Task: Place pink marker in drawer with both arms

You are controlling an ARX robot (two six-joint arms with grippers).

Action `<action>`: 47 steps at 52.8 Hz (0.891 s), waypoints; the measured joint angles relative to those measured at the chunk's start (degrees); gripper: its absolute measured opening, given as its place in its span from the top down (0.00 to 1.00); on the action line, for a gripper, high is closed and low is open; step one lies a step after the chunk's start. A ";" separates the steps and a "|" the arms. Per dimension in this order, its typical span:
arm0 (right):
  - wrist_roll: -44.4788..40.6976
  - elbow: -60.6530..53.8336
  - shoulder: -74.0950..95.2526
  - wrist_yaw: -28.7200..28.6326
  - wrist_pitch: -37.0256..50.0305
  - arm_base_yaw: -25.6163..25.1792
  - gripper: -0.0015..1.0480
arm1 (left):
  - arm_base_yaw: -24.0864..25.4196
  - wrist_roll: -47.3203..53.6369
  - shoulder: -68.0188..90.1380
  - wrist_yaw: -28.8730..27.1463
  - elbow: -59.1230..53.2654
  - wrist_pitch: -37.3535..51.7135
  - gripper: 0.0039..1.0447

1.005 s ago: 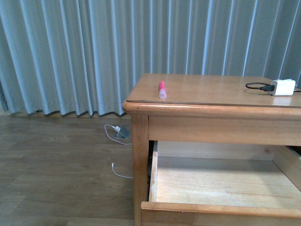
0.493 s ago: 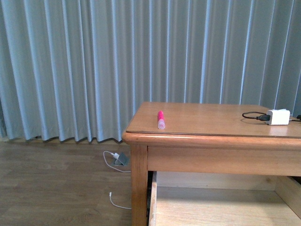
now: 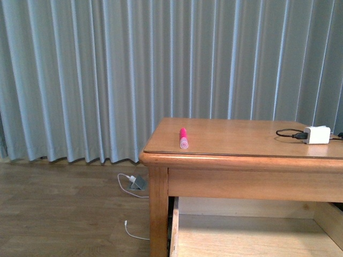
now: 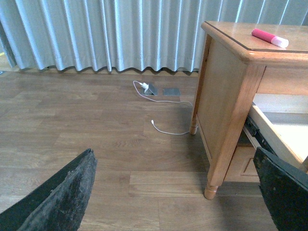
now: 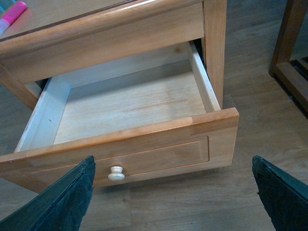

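A wooden dresser (image 3: 241, 134) stands on a plank floor (image 3: 64, 214) before pale blue curtains (image 3: 107, 69). The pink marker (image 3: 183, 138), whitish cap forward, lies near the top's front left corner, well apart from a white charger (image 3: 317, 134). Below, the drawer (image 5: 130, 103) is pulled open. Open floor at left carries a cable (image 3: 131, 184). The left gripper (image 4: 173, 159) and right gripper (image 5: 173, 161) are spread wide.

pink marker (image 4: 269, 37) lies on surface (image 4: 231, 36) nr corner; drawer (image 4: 276, 137) below pulled out; white cable (image 4: 166, 129) on floor (image 4: 86, 125); left tool (image 4: 173, 154) fingers (image 4: 62, 197) wide apart.
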 joint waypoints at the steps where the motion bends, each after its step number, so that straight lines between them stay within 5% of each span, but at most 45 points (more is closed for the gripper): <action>1: 0.00 0.00 0.00 -0.02 0.00 -0.02 0.08 | 0.00 0.00 0.00 0.00 0.00 0.00 0.06; 6: 0.00 0.00 0.00 -0.02 0.00 -0.02 0.08 | -0.04 -0.02 0.02 -0.31 0.00 -0.04 0.06; 13: 0.00 0.00 0.00 -0.02 0.00 -0.02 0.08 | -15.10 -10.82 13.07 -19.54 2.99 4.28 0.06; 30: 0.00 0.00 0.00 -0.02 0.00 -0.02 0.08 | -18.12 -5.68 54.82 -10.34 27.61 23.93 0.06; 47: -0.02 0.00 0.00 -0.02 0.00 -0.02 0.08 | -20.37 -3.02 88.96 -4.63 58.01 21.14 0.06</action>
